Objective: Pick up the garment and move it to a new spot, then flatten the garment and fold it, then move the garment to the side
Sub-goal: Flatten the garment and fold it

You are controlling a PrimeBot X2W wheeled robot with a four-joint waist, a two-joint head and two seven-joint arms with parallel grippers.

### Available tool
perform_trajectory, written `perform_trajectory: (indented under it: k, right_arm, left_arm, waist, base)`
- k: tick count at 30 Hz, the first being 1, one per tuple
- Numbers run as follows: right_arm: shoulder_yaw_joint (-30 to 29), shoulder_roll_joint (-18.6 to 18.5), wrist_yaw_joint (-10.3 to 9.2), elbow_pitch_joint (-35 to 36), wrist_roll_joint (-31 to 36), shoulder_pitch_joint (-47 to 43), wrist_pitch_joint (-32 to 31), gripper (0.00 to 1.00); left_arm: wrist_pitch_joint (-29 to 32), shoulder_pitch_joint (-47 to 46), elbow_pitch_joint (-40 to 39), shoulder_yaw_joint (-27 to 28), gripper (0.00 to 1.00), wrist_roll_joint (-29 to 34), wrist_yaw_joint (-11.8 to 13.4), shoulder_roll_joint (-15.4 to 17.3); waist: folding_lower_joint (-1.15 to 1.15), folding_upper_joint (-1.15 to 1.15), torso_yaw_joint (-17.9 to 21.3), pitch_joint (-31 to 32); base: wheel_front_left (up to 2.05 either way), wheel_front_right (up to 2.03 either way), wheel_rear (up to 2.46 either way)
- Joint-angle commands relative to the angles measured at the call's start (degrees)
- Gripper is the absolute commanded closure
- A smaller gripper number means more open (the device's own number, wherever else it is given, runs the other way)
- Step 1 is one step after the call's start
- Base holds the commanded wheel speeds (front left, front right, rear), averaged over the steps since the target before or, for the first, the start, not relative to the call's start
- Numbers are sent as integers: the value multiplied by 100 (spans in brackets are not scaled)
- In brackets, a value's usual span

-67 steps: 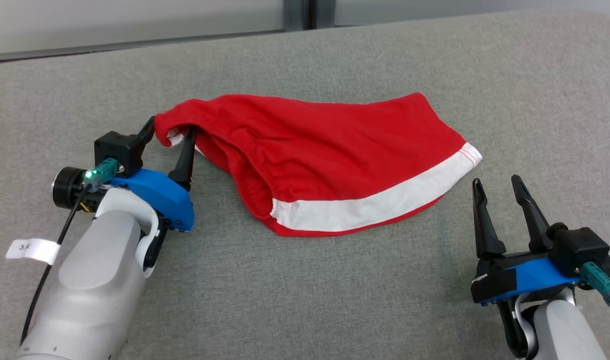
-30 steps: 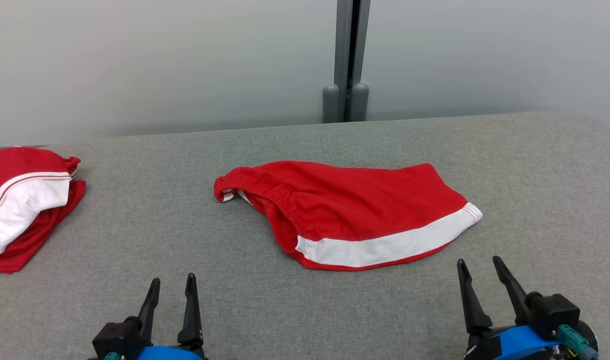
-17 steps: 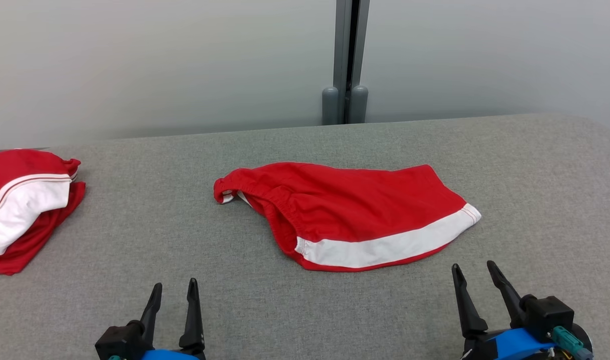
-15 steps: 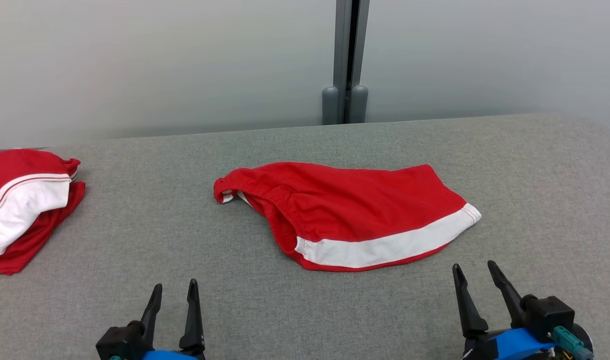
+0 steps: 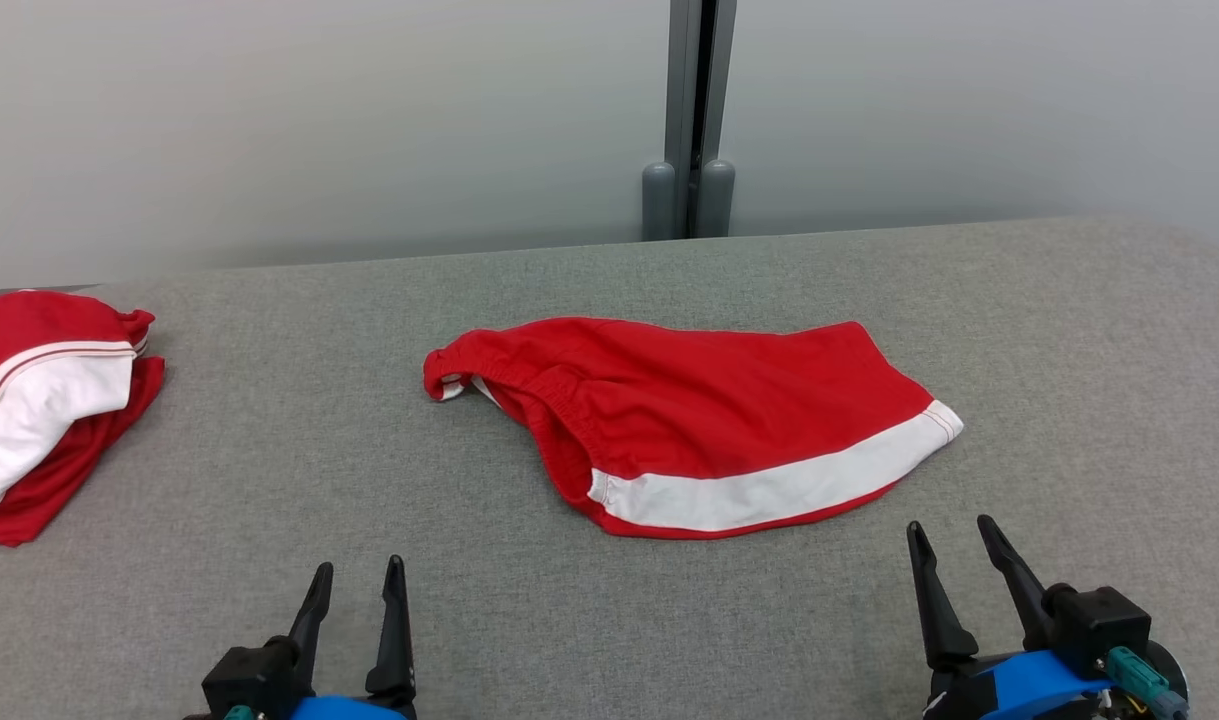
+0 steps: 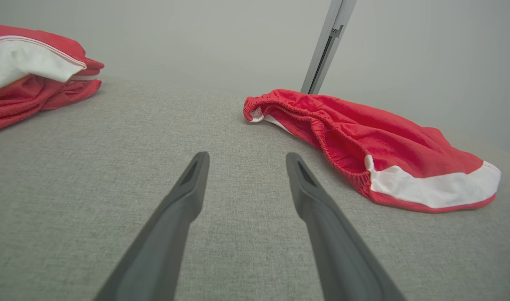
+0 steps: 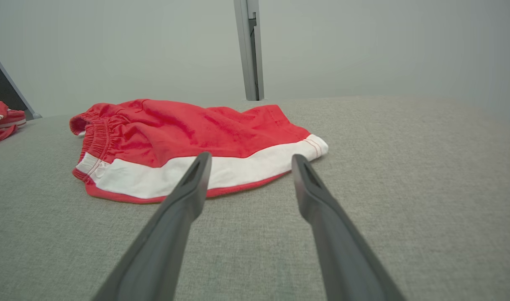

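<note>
- Nearest, the left gripper (image 5: 360, 565) and right gripper (image 5: 948, 524) hover over the grey padded table (image 5: 269, 470), both spread wide and empty.
- Beyond them the red shorts (image 5: 709, 400) lie mid-table, untouched, with the elastic waistband (image 5: 554, 400) rumpled leftward and the white hem band (image 5: 769, 490) nearer the right gripper.
- Flattening looks due: pinch the waistband corner and hem corner low, then pull apart evenly.
- A stack of red-and-white garments (image 5: 39, 400) sits far left, well apart.
</note>
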State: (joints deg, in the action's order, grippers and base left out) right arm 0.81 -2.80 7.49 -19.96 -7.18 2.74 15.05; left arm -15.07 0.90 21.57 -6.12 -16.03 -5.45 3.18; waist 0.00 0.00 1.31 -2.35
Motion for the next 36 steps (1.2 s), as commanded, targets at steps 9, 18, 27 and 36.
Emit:
perform_trajectory:
  k: [9,18,27,36]
  right_arm:
    - [-6,-17,1,21,61,183,20,0]
    - [105,-17,1,54,43,410,20,0]
    - [25,-17,1,105,30,545,20,0]
    - [-144,-17,1,98,28,603,20,0]
  left_arm:
    - [195,-682,246,-731,0,236,-152,-19]
    - [1111,-1829,837,-1946,0,-128,-215,-20]
    - [1494,-2526,1666,-1936,0,-534,-159,14]
    - [1502,-2673,1996,-2155,100,-694,-172,-11]
  waist:
    - [0,0,67,-164]
    - [0,0,332,-484]
    - [0,0,625,-808]
    - [0,0,575,-835]
  base:
    - [0,0,0]
    - [0,0,0]
    - [0,0,0]
    - [0,0,0]
